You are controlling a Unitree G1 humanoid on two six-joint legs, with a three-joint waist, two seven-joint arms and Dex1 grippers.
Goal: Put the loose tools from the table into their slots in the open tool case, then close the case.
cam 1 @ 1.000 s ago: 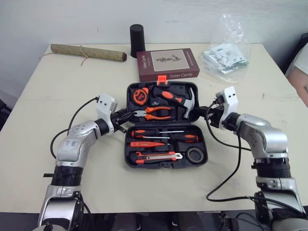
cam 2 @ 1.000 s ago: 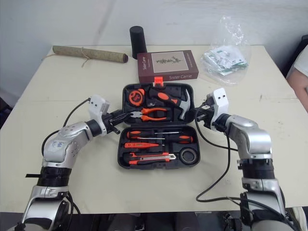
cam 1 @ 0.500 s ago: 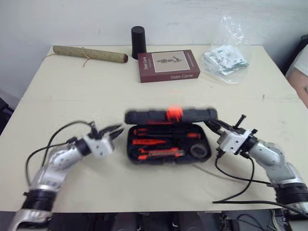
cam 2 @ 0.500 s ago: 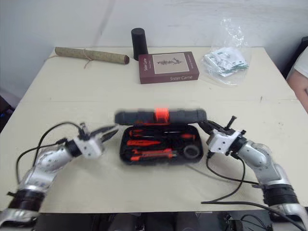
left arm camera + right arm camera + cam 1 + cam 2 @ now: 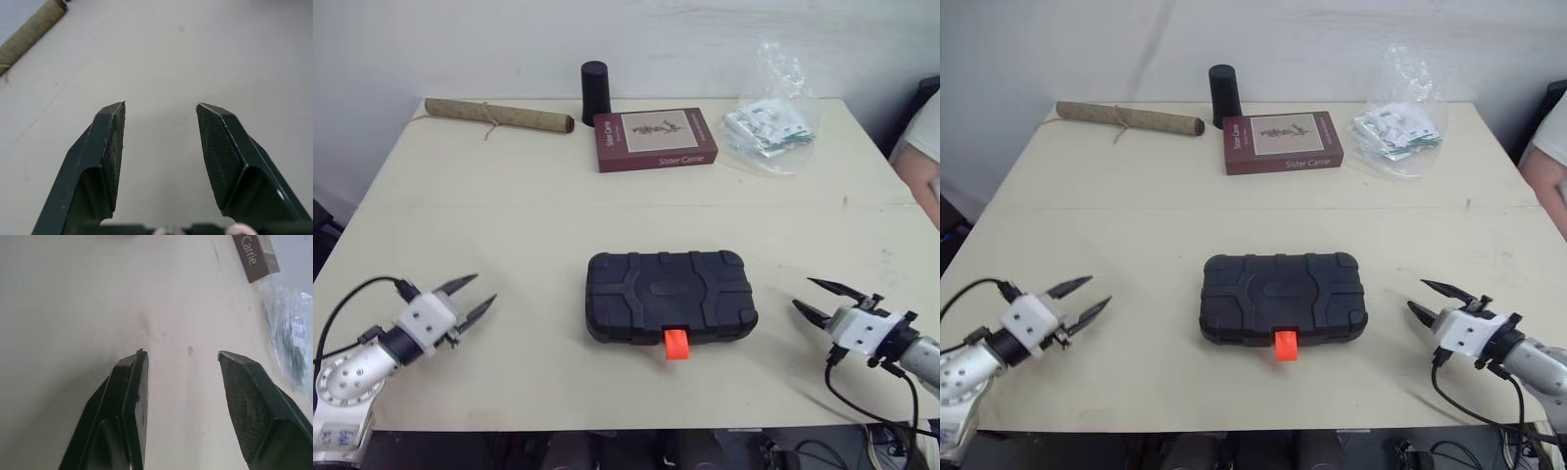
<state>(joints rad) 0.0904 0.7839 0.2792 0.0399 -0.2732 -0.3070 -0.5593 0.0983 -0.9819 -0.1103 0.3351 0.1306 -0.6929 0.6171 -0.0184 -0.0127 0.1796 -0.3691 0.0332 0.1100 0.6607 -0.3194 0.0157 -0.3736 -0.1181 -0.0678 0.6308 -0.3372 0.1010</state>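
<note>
- Left tool (image 5: 482,289): black fingers spread wide, holding nothing, at the near left of the pale desk (image 5: 509,206).
- Right tool (image 5: 803,293): fingers also wide apart and empty, at the near right.
- Black moulded plastic tool case (image 5: 668,304): lies closed between them, well apart from both, its orange latch (image 5: 676,344) on the near side.

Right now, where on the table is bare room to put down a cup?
Bare: the wide band between the tool case and the book; also both sides of the case. Crowded: the far edge, with roll, black cylinder, book and plastic bag.
</note>
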